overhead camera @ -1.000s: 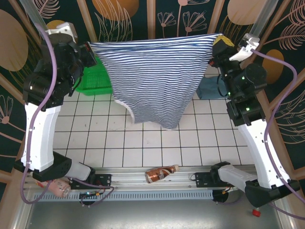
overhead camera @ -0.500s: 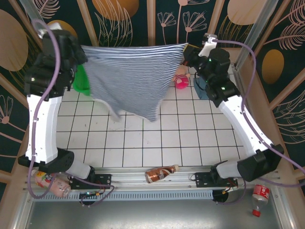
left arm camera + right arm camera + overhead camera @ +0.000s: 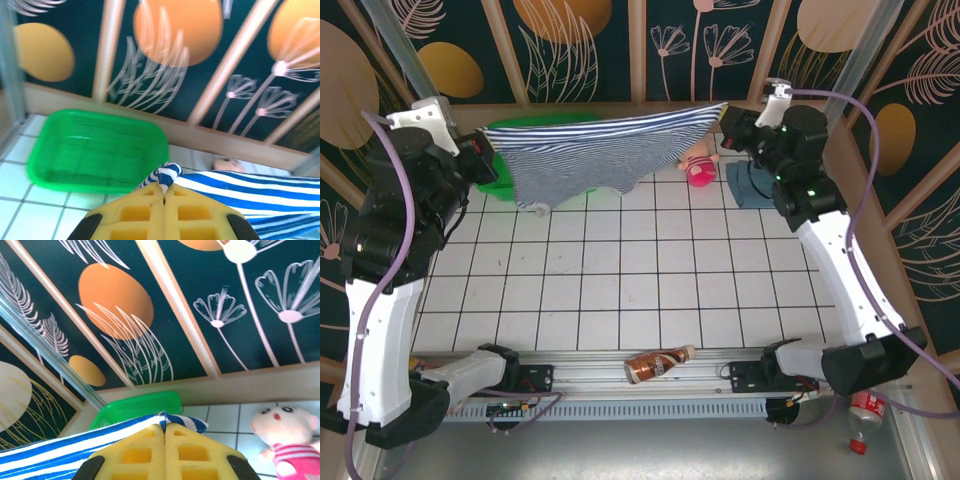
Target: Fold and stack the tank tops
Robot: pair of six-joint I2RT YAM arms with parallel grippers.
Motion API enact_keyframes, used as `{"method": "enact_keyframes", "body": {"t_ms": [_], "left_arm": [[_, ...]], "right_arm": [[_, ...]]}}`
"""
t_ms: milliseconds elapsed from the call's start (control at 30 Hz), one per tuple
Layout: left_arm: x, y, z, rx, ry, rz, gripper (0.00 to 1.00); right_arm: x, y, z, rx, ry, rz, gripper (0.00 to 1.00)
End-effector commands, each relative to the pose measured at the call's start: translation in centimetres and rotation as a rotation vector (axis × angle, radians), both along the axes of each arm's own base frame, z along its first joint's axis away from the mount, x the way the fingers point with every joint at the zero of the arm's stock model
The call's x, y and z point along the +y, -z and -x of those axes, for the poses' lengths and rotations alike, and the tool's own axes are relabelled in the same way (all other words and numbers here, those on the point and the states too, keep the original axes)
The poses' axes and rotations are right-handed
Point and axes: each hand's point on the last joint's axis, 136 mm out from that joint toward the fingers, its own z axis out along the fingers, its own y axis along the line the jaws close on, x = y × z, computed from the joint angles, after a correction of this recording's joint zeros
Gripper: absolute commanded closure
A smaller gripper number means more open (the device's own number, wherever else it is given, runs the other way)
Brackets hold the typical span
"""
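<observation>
Left pincer [image 3: 164, 189], right pincer [image 3: 163, 429] each clamped on striped top [image 3: 590, 150] corner. Cloth stretched between them over far worktop [image 3: 650, 300], likely for flat lay-down.

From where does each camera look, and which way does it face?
Top external: above and behind the bases, looking down at the table; both arms show, stretching the striped top between them.
Left wrist: on the left arm, facing the back wall over the basket; left fingers shut on the top.
Right wrist: on the right arm, facing the wall and doll; right fingers shut on the top.
Shared: both wrist views see basket and top.
</observation>
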Motion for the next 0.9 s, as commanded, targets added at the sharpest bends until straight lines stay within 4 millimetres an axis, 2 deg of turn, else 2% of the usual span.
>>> {"method": "enact_keyframes", "body": {"t_ms": [0,133,233,400,533,633,767,800,867], "left_arm": [[-2.0,-3.2,0.7,-0.158,0.13,0.033,1.0],[1.1,-4.0,0.5,-0.158,-0.041,-0.012,1.0],[4.5,-4.0,1.0,-0.15,-0.237,-0.006,1.0],[9.2,-3.3,3.0,-0.087,-0.497,-0.053,1.0],[12.2,-4.7,4.9,-0.06,-0.661,-0.155,1.0],[13.5,-5.9,5.3,-0.049,-0.749,-0.247,1.0],[14.3,-8.1,6.0,-0.069,-0.801,-0.29,1.0],[14.3,-8.8,6.4,-0.089,-0.786,-0.275,1.0],[12.4,-9.1,5.9,-0.12,-0.643,-0.245,1.0]], "right_arm": [[-2.2,-2.1,1.5,-0.053,0.037,0.021,1.0],[-1.3,-3.9,1.4,-0.098,-0.012,0.011,1.0],[0.3,-4.4,0.7,-0.116,-0.064,-0.004,1.0],[4.7,-4.9,-0.7,-0.143,-0.157,-0.007,1.0],[9.6,-5.1,-1.5,-0.164,-0.238,-0.01,1.0],[12.9,-5.0,-2.3,-0.169,-0.285,-0.028,1.0],[15.9,-5.4,-3.3,-0.171,-0.338,-0.05,1.0],[16.9,-5.3,-3.1,-0.164,-0.36,-0.048,1.0],[17.5,-4.4,-3.4,-0.138,-0.376,-0.038,1.0]]}}
